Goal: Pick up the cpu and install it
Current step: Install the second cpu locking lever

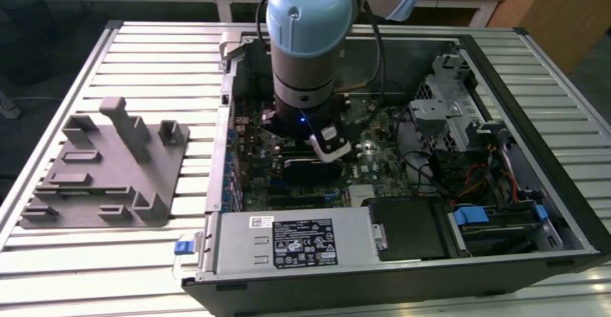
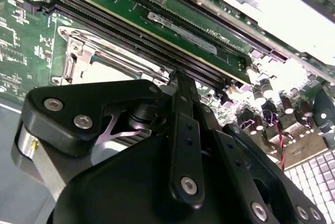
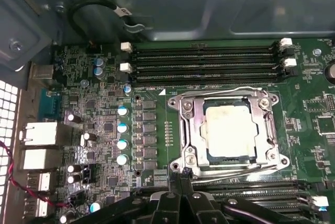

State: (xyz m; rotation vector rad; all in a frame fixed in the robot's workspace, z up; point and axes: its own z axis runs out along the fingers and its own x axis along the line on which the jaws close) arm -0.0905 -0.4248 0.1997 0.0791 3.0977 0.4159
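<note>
The cpu [image 3: 231,131] already sits flat inside the socket [image 3: 229,132] on the green board [image 3: 94,124], so the picking up and putting in look done. The metal frame around it looks closed, lying flat around the chip. The claw [image 3: 180,174] hangs just beside the socket, its fingers close together, holding nothing. The grey tray [image 1: 105,174] on the bench [image 1: 57,95] stands well apart.

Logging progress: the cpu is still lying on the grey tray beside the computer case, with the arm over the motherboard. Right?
Not quite. The cpu already sits in the metal-framed socket on the motherboard, as the first wrist view shows. The arm is over the motherboard, as stated.
</note>
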